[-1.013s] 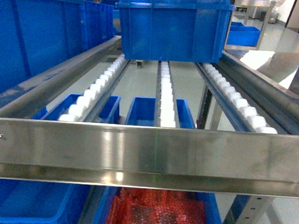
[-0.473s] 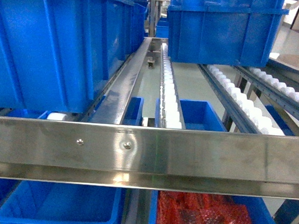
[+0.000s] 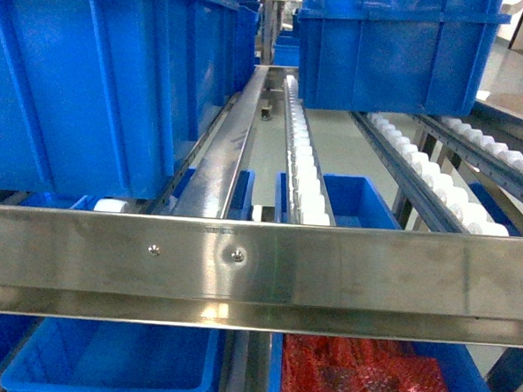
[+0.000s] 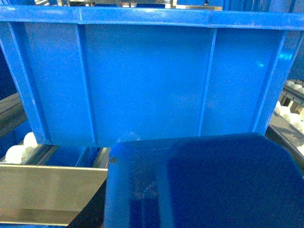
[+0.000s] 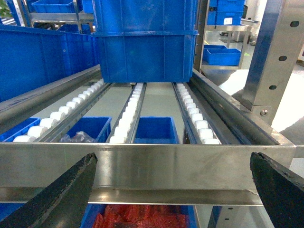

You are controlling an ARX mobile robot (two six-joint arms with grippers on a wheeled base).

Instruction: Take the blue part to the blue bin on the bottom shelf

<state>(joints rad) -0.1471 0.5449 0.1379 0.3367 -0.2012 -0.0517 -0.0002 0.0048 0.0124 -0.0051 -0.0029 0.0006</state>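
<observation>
Brushed stainless steel fills the foreground of the head view: a flat front rail (image 3: 328, 271) with two small screw heads runs straight across, dull and finely grained, with a soft glare along its lower lip. Behind the rail, tracks of round white plastic rollers (image 3: 303, 176) run away in straight lines between narrow steel channels. A big crate (image 3: 91, 79) of smooth blue plastic with raised vertical ribs sits on the rollers just behind the rail at the left, and a second ribbed blue crate (image 3: 395, 49) stands farther back at the right. Below the rail lie two rectangular blue bins: an open bin (image 3: 118, 360) at the left, and a right-hand bin (image 3: 468, 377) packed with crinkled red bubble-wrap bags (image 3: 357, 380). Which tier these bins rest on cannot be told.

The left wrist view faces a ribbed blue crate wall (image 4: 142, 76), and a dark blue slab with rounded corners (image 4: 199, 185), scuffed and dusty, fills the lower frame. It may be the blue part, and the left fingers are most likely closed on something.

The right gripper (image 5: 173, 180) has its two black, rough-textured fingers (image 5: 66, 194) spread wide apart with nothing between them, just in front of the rail.
</observation>
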